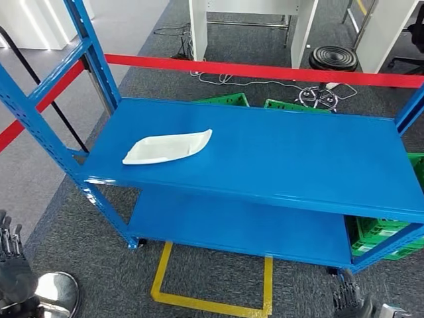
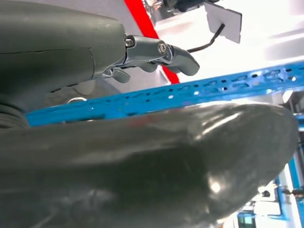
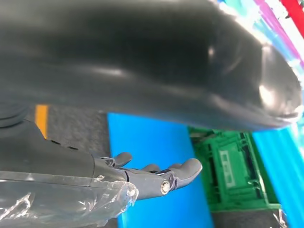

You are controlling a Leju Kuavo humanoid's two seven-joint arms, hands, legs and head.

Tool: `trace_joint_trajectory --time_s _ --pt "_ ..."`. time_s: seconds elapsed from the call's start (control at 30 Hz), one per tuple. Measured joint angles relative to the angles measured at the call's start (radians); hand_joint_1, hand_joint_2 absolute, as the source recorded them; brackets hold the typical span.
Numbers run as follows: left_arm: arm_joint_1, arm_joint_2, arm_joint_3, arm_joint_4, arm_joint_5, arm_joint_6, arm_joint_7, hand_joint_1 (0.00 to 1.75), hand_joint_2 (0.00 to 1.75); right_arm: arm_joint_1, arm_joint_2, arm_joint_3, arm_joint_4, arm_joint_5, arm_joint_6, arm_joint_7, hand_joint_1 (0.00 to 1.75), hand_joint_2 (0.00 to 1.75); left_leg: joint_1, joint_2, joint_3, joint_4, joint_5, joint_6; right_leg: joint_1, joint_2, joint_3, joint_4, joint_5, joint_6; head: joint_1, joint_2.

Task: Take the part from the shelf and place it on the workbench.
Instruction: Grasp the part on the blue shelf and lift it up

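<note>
The flat white moulded plastic part (image 1: 167, 147), long and leaf-shaped with a raised rim, lies on the upper deck of the blue steel shelf (image 1: 280, 159). It sits in the left half of that deck, closer to the front edge than to the rear edge, with one pointed end aimed toward the deck's middle. Nothing touches it.

The left hand (image 1: 10, 265) hangs low at the near left, well apart from the shelf's front-left post; its dark fingers point upward and are spread, holding nothing. In the left wrist view the left hand (image 2: 107, 118) shows a thick grey thumb and one metal finger extended and slightly bent, with nothing between them.

The right hand (image 1: 350, 299) is low at the near right, close to the shelf's front-right foot, released and carrying nothing. The right wrist view shows the right hand (image 3: 150, 156) with fingers extended, apart from the thumb, in front of the blue lower deck.

A green plastic crate (image 1: 385, 235) sits under the right end of the shelf. A yellow tape outline (image 1: 210, 291) marks the grey carpet in front of the shelf. A red barrier tape (image 1: 260, 69) runs behind the shelf, and a black round stool (image 1: 332, 59) stands beyond it.
</note>
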Motion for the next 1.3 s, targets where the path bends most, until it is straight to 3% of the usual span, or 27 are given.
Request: trace_joint_trajectory --time_s 0.03,0.07,0.13,0.2,0.23,0.27,0.33,0.37,0.4,0.43,0.47,0.5,0.53,0.57,0.63,0.7,0.77,0.83,0.87,0.9,0.97,1.03,1.07,1.1,1.2,1.23,1.3 --pt "0.006 0.0 0.0 -0.008 0.0 0.003 0.0 0.0 0.0 0.005 0.011 -0.027 -0.005 0.024 0.006 0.017 0.0 0.0 -0.001 0.004 0.003 -0.033 0.063 0.004 0.002 0.0 0.031 -0.011 -0.015 0.007 -0.001 0.0" --pt "0.01 -0.001 0.0 -0.017 0.0 0.005 0.0 0.0 0.0 0.008 0.025 -0.06 -0.009 0.056 0.018 0.037 0.0 0.0 -0.001 0.005 0.01 -0.047 0.076 0.01 0.005 0.0 0.053 -0.015 -0.017 0.016 -0.001 0.0" --pt "0.014 -0.003 0.001 -0.039 -0.001 0.005 -0.003 0.0 0.0 0.005 0.063 -0.149 -0.014 0.141 0.063 0.088 0.0 0.0 0.002 -0.003 0.045 -0.043 0.046 0.027 0.005 -0.002 0.051 0.043 0.019 0.031 0.003 0.0" --pt "0.017 -0.006 0.002 -0.054 -0.004 0.001 -0.007 0.0 0.0 -0.007 0.108 -0.251 0.0 0.244 0.133 0.131 0.0 0.0 0.003 -0.007 0.092 -0.052 0.018 0.042 0.006 -0.003 -0.049 0.203 0.057 0.035 0.007 0.0" --pt "0.019 -0.008 0.003 -0.058 -0.006 -0.002 -0.008 0.0 0.0 -0.011 0.133 -0.307 0.016 0.301 0.171 0.146 0.0 0.0 0.003 -0.009 0.116 -0.057 -0.001 0.047 0.007 -0.004 -0.113 0.278 0.047 0.034 0.009 0.0" --pt "0.021 -0.01 0.003 -0.061 -0.011 -0.006 -0.007 0.0 0.0 -0.015 0.159 -0.365 0.036 0.365 0.209 0.158 0.0 0.0 0.002 -0.012 0.143 -0.062 -0.022 0.051 0.01 -0.005 -0.177 0.328 0.013 0.031 0.009 0.0" --pt "0.028 -0.011 -0.001 -0.066 -0.033 -0.012 0.007 0.0 0.0 -0.023 0.208 -0.479 0.086 0.506 0.27 0.168 0.0 0.0 -0.001 -0.021 0.205 -0.073 -0.065 0.055 0.015 -0.004 -0.283 0.354 -0.085 0.026 0.012 0.0" --pt "0.033 -0.007 -0.007 -0.068 -0.049 -0.014 0.019 0.0 0.44 -0.029 0.229 -0.53 0.114 0.578 0.293 0.167 0.0 0.0 -0.003 -0.025 0.241 -0.079 -0.087 0.056 0.018 -0.004 -0.326 0.336 -0.114 0.023 0.014 0.0" --pt "0.039 0.001 -0.017 -0.069 -0.068 -0.014 0.032 0.0 0.87 -0.036 0.247 -0.574 0.142 0.652 0.31 0.163 0.0 0.0 -0.005 -0.026 0.276 -0.083 -0.109 0.056 0.021 -0.004 -0.361 0.303 -0.106 0.019 0.016 0.0" --pt "0.045 0.014 -0.033 -0.07 -0.092 -0.01 0.046 0.0 1.31 -0.044 0.262 -0.614 0.172 0.728 0.324 0.157 0.0 0.0 -0.008 -0.027 0.307 -0.086 -0.133 0.055 0.025 -0.004 -0.391 0.256 -0.041 0.011 0.018 0.0" --pt "0.051 0.032 -0.054 -0.069 -0.122 -0.002 0.061 0.0 1.75 -0.052 0.275 -0.65 0.204 0.799 0.332 0.15 0.0 0.0 -0.011 -0.028 0.335 -0.082 -0.161 0.054 0.03 -0.004 -0.419 0.197 0.073 0.002 0.02 0.0" --pt "0.057 0.056 -0.08 -0.07 -0.16 0.012 0.076 0.0 1.75 -0.058 0.286 -0.682 0.234 0.865 0.338 0.146 0.0 0.0 -0.016 -0.031 0.356 -0.077 -0.188 0.052 0.034 -0.003 -0.434 0.156 0.185 -0.009 0.02 0.0" --pt "0.062 0.086 -0.112 -0.073 -0.204 0.032 0.092 0.0 1.75 -0.063 0.296 -0.712 0.261 0.927 0.342 0.144 0.0 0.0 -0.018 -0.033 0.375 -0.075 -0.216 0.049 0.038 -0.002 -0.441 0.133 0.273 -0.017 0.018 0.0" --pt "0.067 0.117 -0.147 -0.079 -0.248 0.058 0.109 0.0 1.75 -0.069 0.306 -0.735 0.281 0.979 0.345 0.145 0.0 0.0 -0.02 -0.036 0.39 -0.065 -0.232 0.045 0.041 -0.001 -0.442 0.128 0.313 -0.022 0.016 0.0" --pt "0.07 0.185 -0.225 -0.093 -0.33 0.124 0.152 0.0 1.75 -0.087 0.323 -0.765 0.308 1.067 0.353 0.156 0.0 0.0 -0.019 -0.035 0.382 -0.015 -0.222 0.036 0.04 0.0 -0.424 0.142 0.296 -0.032 0.015 0.0" --pt "0.064 0.26 -0.304 -0.102 -0.383 0.193 0.203 0.0 1.75 -0.105 0.334 -0.781 0.329 1.134 0.359 0.171 0.0 0.0 -0.017 -0.027 0.324 0.087 -0.203 0.022 0.036 0.001 -0.405 0.134 0.278 -0.045 0.011 0.0" --pt "0.057 0.331 -0.377 -0.103 -0.409 0.238 0.243 0.0 1.75 -0.111 0.341 -0.794 0.348 1.176 0.363 0.189 0.0 0.0 -0.011 -0.021 0.253 0.174 -0.26 0.009 0.032 0.001 -0.385 0.129 0.259 -0.051 0.006 0.0" --pt "0.05 0.394 -0.441 -0.103 -0.424 0.251 0.262 0.0 1.75 -0.113 0.347 -0.803 0.365 1.196 0.367 0.202 0.0 0.0 -0.004 -0.02 0.197 0.209 -0.329 0.0 0.029 0.002 -0.364 0.128 0.239 -0.049 0.006 0.0" --pt "0.046 0.426 -0.471 -0.103 -0.43 0.251 0.267 0.0 1.75 -0.115 0.348 -0.807 0.374 1.205 0.368 0.204 0.0 0.0 -0.001 -0.019 0.179 0.2 -0.328 -0.004 0.026 0.003 -0.353 0.128 0.229 -0.047 0.006 0.0" --pt "0.042 0.455 -0.499 -0.103 -0.433 0.252 0.269 0.0 1.75 -0.118 0.35 -0.811 0.382 1.215 0.368 0.203 0.0 0.0 0.003 -0.019 0.173 0.169 -0.293 -0.007 0.023 0.004 -0.342 0.128 0.221 -0.044 0.006 0.0" --pt "0.036 0.508 -0.548 -0.103 -0.434 0.253 0.266 0.0 1.75 -0.126 0.352 -0.82 0.397 1.237 0.369 0.194 0.0 0.0 0.009 -0.019 0.18 0.067 -0.173 -0.017 0.016 0.007 -0.319 0.129 0.206 -0.033 0.005 0.0" --pt "0.03 0.547 -0.587 -0.104 -0.427 0.254 0.26 0.0 1.75 -0.133 0.353 -0.833 0.408 1.252 0.369 0.184 0.0 0.0 0.01 -0.016 0.189 -0.007 -0.117 -0.014 0.016 0.011 -0.308 0.131 0.196 -0.018 0.0 0.0" --pt "0.028 0.563 -0.603 -0.104 -0.425 0.252 0.259 0.0 1.75 -0.135 0.353 -0.837 0.411 1.258 0.37 0.182 0.0 0.0 0.01 -0.015 0.189 -0.019 -0.114 -0.009 0.018 0.012 -0.308 0.131 0.192 -0.014 -0.002 0.0" --pt "0.026 0.578 -0.617 -0.105 -0.423 0.25 0.259 0.0 1.75 -0.136 0.353 -0.841 0.413 1.265 0.371 0.18 0.0 0.0 0.01 -0.015 0.189 -0.024 -0.115 -0.003 0.02 0.011 -0.31 0.131 0.187 -0.018 -0.002 0.0" --pt "0.023 0.619 -0.655 -0.107 -0.416 0.232 0.254 0.0 1.75 -0.14 0.353 -0.851 0.421 1.291 0.37 0.171 0.0 0.0 0.01 -0.017 0.194 -0.025 -0.105 0.001 0.025 0.009 -0.308 0.127 0.178 -0.062 0.004 0.0" --pt "0.023 0.637 -0.668 -0.108 -0.41 0.224 0.249 0.0 1.75 -0.143 0.353 -0.854 0.427 1.301 0.367 0.165 0.0 0.0 0.01 -0.017 0.195 -0.025 -0.106 0.004 0.025 0.009 -0.306 0.125 0.18 -0.069 0.004 0.0" --pt "0.023 0.672 -0.693 -0.11 -0.398 0.214 0.24 0.0 1.75 -0.15 0.353 -0.861 0.442 1.318 0.358 0.153 0.0 0.0 0.008 -0.017 0.197 -0.025 -0.107 0.01 0.025 0.009 -0.3 0.117 0.184 -0.059 0.004 0.0"
